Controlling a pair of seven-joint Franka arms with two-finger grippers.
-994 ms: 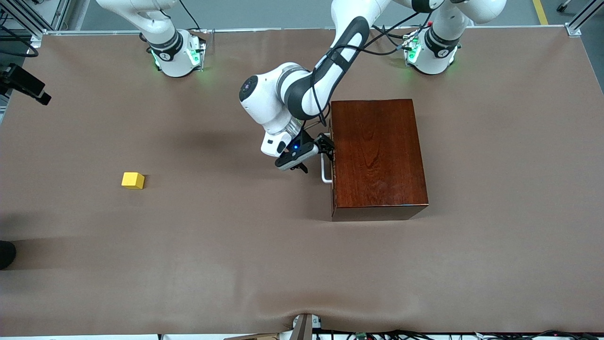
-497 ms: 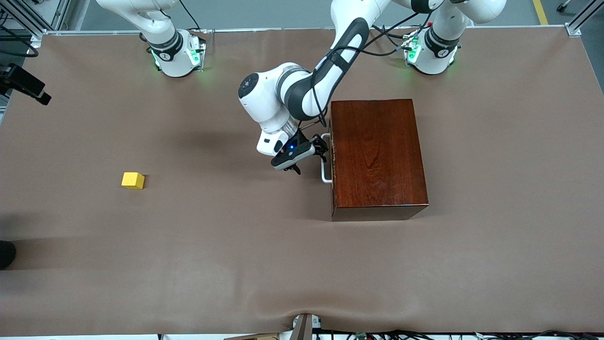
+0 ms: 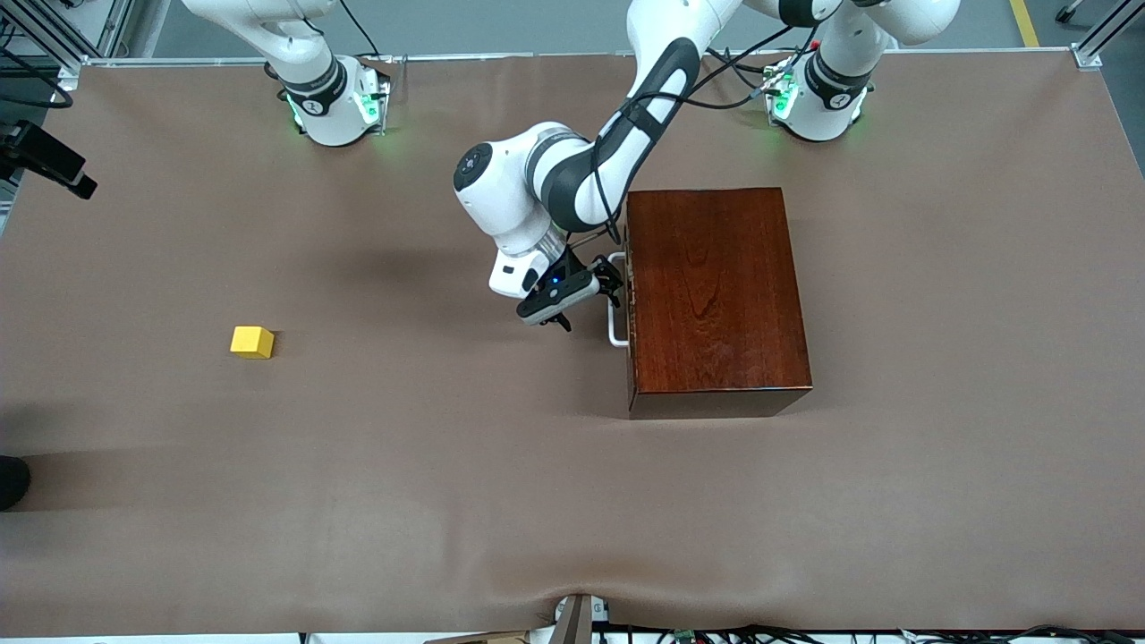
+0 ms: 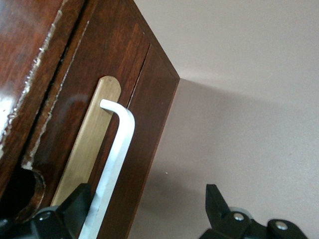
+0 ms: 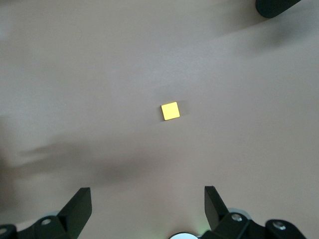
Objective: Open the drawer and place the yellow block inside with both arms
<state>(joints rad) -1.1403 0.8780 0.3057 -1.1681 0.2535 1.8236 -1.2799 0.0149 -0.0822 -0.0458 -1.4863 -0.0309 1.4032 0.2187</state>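
The dark reddish-brown box [image 3: 716,295] stands on the table with its drawer shut; the drawer front [image 4: 144,114] faces the right arm's end. The white U-shaped handle [image 3: 615,313] shows close up in the left wrist view [image 4: 117,149]. My left gripper [image 3: 601,288] is open at the handle, which passes between the fingers close to one fingertip [image 4: 77,201]; the gripper's middle [image 4: 144,199] lies over the drawer's edge. The yellow block [image 3: 252,342] sits alone toward the right arm's end. My right gripper [image 5: 147,199] is open and empty, high above the block [image 5: 170,110], at the left edge of the front view.
A light wooden strip backs the handle. My black right gripper shows over the table edge at the right arm's end, and a dark object [image 3: 11,483] lies at that edge nearer the front camera.
My left gripper has drawn back a little from the drawer front toward the right arm's end. The drawer, the box and the yellow block have not moved.
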